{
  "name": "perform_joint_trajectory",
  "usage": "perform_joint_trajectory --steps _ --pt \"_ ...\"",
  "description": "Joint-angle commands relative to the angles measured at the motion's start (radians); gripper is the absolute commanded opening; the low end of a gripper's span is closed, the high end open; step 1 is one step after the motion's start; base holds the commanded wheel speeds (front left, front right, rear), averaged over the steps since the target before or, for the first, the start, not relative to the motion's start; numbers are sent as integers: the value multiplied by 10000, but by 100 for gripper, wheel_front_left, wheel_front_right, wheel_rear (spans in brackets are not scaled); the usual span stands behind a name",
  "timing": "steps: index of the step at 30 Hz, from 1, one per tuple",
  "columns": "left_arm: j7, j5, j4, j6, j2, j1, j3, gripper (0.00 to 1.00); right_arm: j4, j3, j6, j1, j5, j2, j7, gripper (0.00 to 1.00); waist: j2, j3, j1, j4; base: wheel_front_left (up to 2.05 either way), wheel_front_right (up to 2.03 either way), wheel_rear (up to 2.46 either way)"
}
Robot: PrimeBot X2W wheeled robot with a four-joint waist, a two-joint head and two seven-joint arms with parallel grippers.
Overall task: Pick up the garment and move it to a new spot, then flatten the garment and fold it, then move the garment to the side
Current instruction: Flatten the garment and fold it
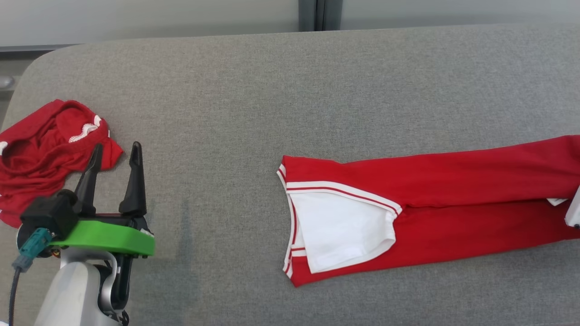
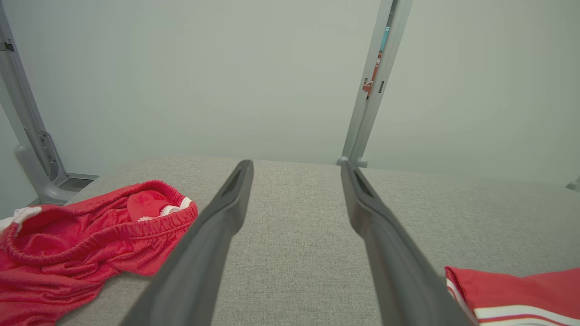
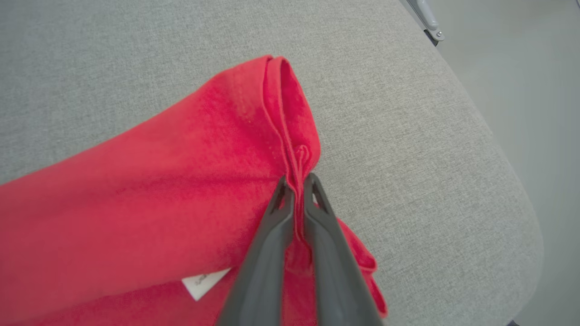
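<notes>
The garment (image 1: 430,199) is a red shirt with white striped trim and a white sleeve, lying folded lengthwise across the right half of the grey table. In the right wrist view my right gripper (image 3: 297,181) is shut on the bunched red edge of the garment (image 3: 158,190) at its far right end, near a small white label. My left gripper (image 1: 116,147) stands open at the lower left with nothing between its fingers, well apart from the garment. In the left wrist view the open left gripper (image 2: 295,165) points across the table, with the garment's striped corner (image 2: 512,294) at the lower right.
A crumpled red piece of clothing (image 1: 41,149) with white trim lies at the table's left edge, just left of my left gripper, and shows again in the left wrist view (image 2: 81,240). The padded grey table (image 1: 253,113) has rounded corners. A grey post (image 2: 369,90) stands behind it.
</notes>
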Motion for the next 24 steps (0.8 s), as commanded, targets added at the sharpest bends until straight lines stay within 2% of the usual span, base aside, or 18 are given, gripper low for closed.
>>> perform_joint_trajectory --steps 1,5,9,14,18,24 --pt "10 -90 55 57 113 -209 81 100 -195 -166 -22 2 -109 -42 108 0 -1 -63 0 6 0 0 0" --pt "94 -108 163 78 244 -426 142 100 -876 -316 -22 271 -360 82 557 0 -1 -167 0 2 0 0 0" --pt "157 -145 147 124 288 -406 152 100 -1677 289 -18 687 -139 465 1143 0 -1 -286 0 -5 0 0 0" --pt "159 -257 -15 234 336 -66 251 100 -2919 1994 -17 1315 662 859 1651 0 -1 -407 0 5 0 0 0" --pt "158 -357 -123 288 430 133 385 100 -3658 3708 -17 1558 1240 893 1828 0 -1 -487 0 53 0 0 0" --pt "158 -495 -353 443 529 414 557 100 -3948 6041 -17 1302 1923 1009 1708 0 -1 -574 0 212 0 0 0"
